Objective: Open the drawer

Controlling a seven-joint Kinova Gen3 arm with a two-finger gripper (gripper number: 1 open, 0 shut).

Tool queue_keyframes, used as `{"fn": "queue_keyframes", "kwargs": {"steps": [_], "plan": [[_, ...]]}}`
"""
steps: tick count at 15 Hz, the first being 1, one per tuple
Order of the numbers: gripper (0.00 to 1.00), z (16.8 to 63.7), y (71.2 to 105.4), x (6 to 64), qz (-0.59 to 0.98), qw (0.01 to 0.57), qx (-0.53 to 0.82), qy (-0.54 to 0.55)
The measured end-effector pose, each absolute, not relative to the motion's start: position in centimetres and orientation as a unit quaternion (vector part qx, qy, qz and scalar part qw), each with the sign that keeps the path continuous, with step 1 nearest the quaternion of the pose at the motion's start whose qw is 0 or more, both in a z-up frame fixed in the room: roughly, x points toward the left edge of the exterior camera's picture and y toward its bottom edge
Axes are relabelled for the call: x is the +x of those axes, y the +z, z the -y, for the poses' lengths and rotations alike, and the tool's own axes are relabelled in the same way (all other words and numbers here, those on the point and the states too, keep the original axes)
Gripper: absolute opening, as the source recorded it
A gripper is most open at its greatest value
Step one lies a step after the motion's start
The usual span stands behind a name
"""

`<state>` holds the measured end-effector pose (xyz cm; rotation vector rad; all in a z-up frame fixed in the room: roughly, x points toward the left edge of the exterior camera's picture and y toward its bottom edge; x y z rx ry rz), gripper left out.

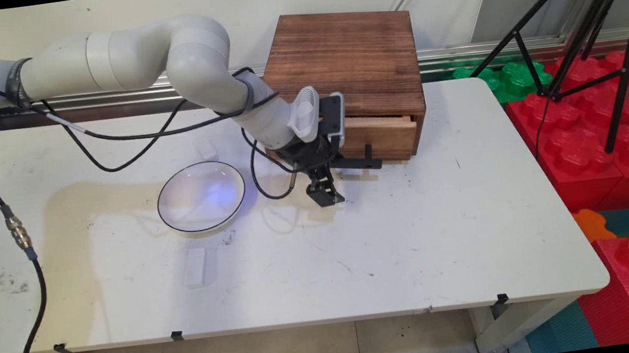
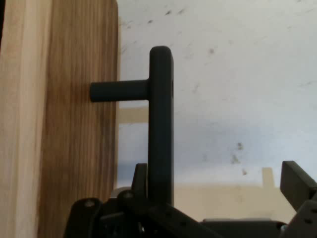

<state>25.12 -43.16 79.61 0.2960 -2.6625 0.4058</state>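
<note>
White table point(image 1: 417, 247), scuffed and stained. Wooden drawer box point(image 1: 346, 60) at far edge; black-rimmed glass bowl point(image 1: 201, 196) left of it; small white block point(image 1: 195, 267) nearer, just below bowl.

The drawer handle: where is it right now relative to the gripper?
In the main view the black drawer handle juts from the wooden box's slightly open drawer, just right of the gripper. In the hand view its bar rises beside the left finger.
</note>
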Motion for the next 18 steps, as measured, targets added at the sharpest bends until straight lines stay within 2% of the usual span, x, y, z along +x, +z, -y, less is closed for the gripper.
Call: {"fn": "queue_keyframes", "kwargs": {"steps": [18], "plan": [[1.00, 35.0, 79.3, 20.7, 0.965, 0.232, 0.067, 0.097]]}}
